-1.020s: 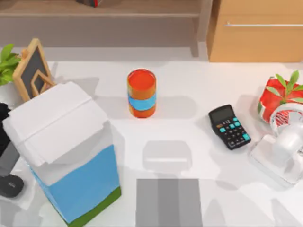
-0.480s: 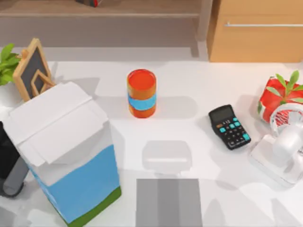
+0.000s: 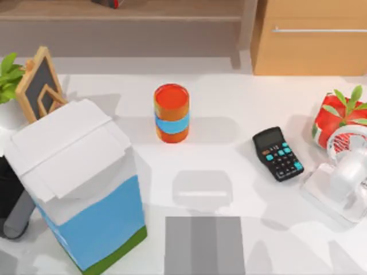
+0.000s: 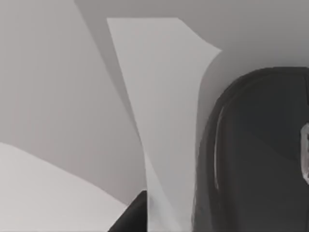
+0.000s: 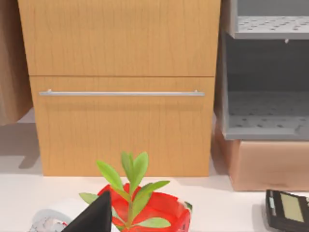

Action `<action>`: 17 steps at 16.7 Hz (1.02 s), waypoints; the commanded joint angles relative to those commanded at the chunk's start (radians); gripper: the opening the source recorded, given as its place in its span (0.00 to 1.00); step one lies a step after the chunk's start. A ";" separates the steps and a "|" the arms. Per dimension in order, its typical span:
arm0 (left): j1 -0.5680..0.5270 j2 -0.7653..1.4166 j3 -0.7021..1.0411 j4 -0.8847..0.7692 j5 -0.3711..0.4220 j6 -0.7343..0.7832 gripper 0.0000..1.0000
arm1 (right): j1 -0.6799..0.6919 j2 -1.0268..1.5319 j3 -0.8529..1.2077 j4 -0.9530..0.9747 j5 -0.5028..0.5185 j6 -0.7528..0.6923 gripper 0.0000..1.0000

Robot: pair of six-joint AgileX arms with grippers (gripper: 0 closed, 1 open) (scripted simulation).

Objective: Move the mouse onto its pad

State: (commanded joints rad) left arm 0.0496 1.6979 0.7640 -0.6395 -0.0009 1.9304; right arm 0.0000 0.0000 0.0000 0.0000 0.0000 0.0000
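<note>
Over the last second the left arm (image 3: 11, 197) has swung down at the far left edge of the top view. It now covers the spot on the surface (image 3: 229, 114) where the mouse (image 4: 256, 154) lay in plain sight a second ago. The left wrist view puts that mouse close under the camera, a glossy black dome at the right of the frame. I judge that the left hand (image 3: 15, 226) has closed in for the pick but has not lifted anything. Whether it is released or clenched cannot be told. The pad (image 3: 205, 245) lies bare at the lower centre of the top view, well apart from the mouse, with the tall white-and-blue carton (image 3: 80, 183) between them. The carry will therefore have to clear or skirt that carton. The carton's top is folded shut, so its contents are hidden. The orange cup (image 3: 171, 113) stands upright at upper centre with nothing visible inside, and the red pot (image 3: 330, 123) at the right edge holds a green plant. The right arm is parked at the right side, its hand's state unclear.
</note>
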 joint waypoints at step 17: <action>0.016 -0.039 0.058 -0.083 -0.025 0.002 0.00 | 0.000 0.000 0.000 0.000 0.000 0.000 1.00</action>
State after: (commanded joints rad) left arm 0.0652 1.6587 0.8216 -0.7222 -0.0256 1.9321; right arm 0.0000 0.0000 0.0000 0.0000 0.0000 0.0000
